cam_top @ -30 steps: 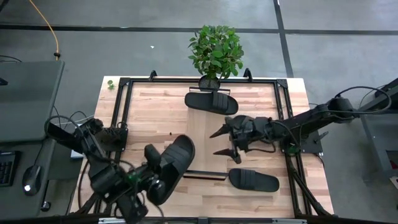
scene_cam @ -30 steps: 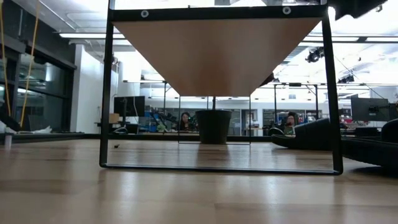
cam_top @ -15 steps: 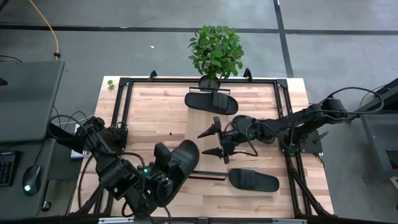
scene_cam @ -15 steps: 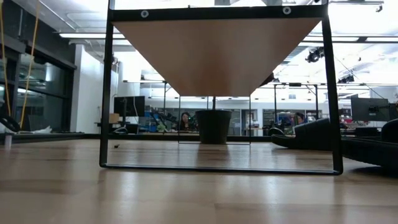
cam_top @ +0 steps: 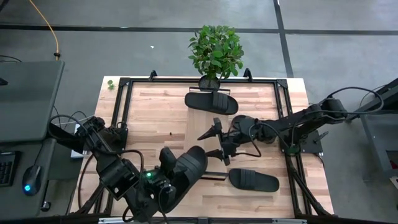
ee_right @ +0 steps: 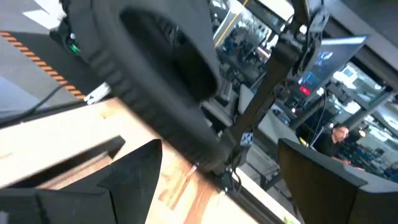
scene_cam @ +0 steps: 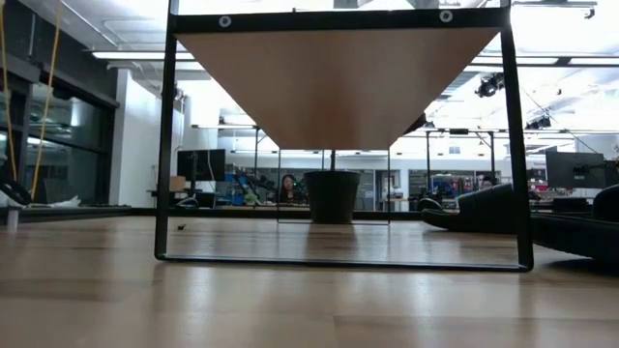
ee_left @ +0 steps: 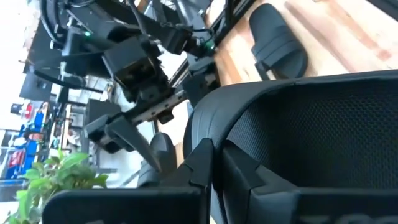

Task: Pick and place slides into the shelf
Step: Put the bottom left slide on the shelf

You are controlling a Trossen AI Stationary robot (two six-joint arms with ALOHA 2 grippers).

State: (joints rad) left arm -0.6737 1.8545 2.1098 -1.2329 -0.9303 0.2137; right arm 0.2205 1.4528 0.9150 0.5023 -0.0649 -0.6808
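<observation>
My left gripper (cam_top: 166,169) is at the table's near left, shut on a black slide (cam_top: 188,167), which fills the left wrist view (ee_left: 311,124) and shows large in the right wrist view (ee_right: 155,81). My right gripper (cam_top: 214,143) is open just right of that slide and points at it without touching. A second slide (cam_top: 211,102) lies flat by the plant pot. A third slide (cam_top: 254,180) lies flat near the right edge. The shelf is a black frame (cam_top: 121,106) carrying a light-wood board, seen from below in the low view (scene_cam: 334,87). My left gripper pinches the slide between its two fingers (ee_left: 202,158) at the sole's rim (ee_left: 214,134), coming from the table's near left. The slide is tilted, with its free end (cam_top: 202,155) toward my right gripper. It appears lifted off the wood.
A potted plant (cam_top: 216,53) stands at the far edge, behind the second slide. A thin dark bar (cam_top: 205,177) lies on the wood between the held slide and the third one. Bare wood (cam_top: 155,118) lies in the left half. People sit in the room beyond.
My left gripper has carried the slide toward the table's right and a little toward the near edge, tipping it flatter. My right gripper has moved toward the table's left, closer to the held slide, and has stayed open.
</observation>
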